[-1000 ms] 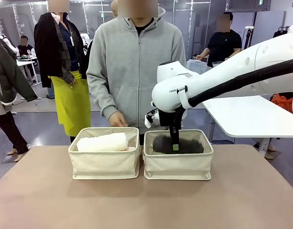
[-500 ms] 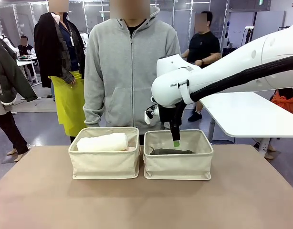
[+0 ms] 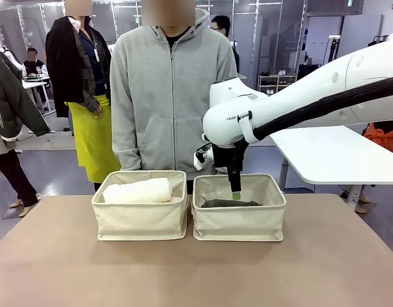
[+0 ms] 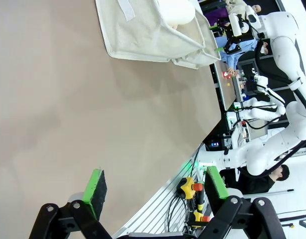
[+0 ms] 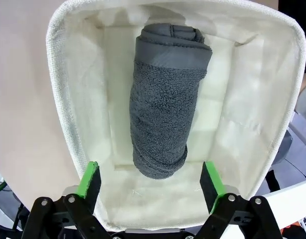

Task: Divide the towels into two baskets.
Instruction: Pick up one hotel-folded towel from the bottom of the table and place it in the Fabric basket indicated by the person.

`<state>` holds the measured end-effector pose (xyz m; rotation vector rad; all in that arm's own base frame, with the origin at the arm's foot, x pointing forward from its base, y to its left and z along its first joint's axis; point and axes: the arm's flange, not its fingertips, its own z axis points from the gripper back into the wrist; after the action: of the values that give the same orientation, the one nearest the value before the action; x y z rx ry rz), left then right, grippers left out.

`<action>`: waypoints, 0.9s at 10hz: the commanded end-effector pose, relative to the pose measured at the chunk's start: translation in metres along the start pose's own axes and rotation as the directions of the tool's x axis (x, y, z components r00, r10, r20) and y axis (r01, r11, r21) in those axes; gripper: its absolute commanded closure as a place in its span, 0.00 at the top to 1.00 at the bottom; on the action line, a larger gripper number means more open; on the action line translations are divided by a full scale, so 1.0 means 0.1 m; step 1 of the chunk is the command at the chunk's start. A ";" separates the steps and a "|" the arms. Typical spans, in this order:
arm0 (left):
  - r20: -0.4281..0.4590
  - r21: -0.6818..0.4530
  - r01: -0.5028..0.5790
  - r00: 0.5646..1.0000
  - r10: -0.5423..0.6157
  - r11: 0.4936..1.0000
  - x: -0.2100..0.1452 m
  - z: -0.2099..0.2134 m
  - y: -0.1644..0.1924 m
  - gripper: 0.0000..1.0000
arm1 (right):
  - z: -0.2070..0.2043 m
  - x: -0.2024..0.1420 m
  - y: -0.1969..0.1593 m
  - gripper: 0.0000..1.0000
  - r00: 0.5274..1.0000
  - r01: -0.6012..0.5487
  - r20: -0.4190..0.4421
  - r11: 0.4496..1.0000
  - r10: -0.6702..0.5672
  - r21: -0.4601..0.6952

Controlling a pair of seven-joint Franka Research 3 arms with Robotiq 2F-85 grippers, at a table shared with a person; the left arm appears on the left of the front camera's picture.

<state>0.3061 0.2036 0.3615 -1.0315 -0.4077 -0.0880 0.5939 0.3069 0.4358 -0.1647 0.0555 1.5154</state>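
Two cream baskets stand side by side on the table. The left basket (image 3: pixel 140 220) holds a white towel (image 3: pixel 138 190) with a pale pink edge showing beneath it. A dark grey towel (image 5: pixel 163 99) lies loose on the floor of the right basket (image 5: pixel 68 124), its top just visible over the rim as the dark grey towel (image 3: pixel 229 203) in the front view. My right gripper (image 3: pixel 235 192) hangs open just above that towel, straddling its near end with nothing held. My left gripper (image 4: pixel 155 186) stands open over bare table, far from the left basket (image 4: pixel 153 35).
A person in a grey hoodie (image 3: pixel 164 96) stands at the far edge behind the baskets, hands out of sight. The tan table (image 3: pixel 196 275) lies bare in front of the baskets. Other people and a white table (image 3: pixel 337 153) are farther back.
My right gripper let go of the dark grey towel, which dropped into the right basket, and rose a little. The person drew a hand back from the left basket.
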 end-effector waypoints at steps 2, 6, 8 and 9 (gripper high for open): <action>0.013 -0.011 0.012 1.000 -0.011 1.000 -0.01 0.03 -0.02 1.00 | 0.03 0.00 -0.01 1.00 1.000 -0.002 0.004 1.000 0.002 -0.006; 0.013 -0.011 0.012 1.000 -0.011 1.000 -0.01 0.03 -0.02 1.00 | 0.03 0.00 -0.01 1.00 1.000 -0.002 0.004 1.000 0.002 -0.006; 0.013 -0.011 0.012 1.000 -0.011 1.000 -0.01 0.03 -0.02 1.00 | 0.29 -0.11 0.10 1.00 1.000 0.015 0.005 1.000 -0.015 -0.020; 0.013 -0.011 0.012 1.000 -0.011 1.000 -0.01 0.03 -0.02 1.00 | 0.47 -0.23 0.23 1.00 1.000 0.027 -0.003 1.000 -0.027 0.001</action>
<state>0.3061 0.2036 0.3615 -1.0315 -0.4077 -0.0880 0.5879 0.3031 0.4628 -0.1778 0.0417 1.5051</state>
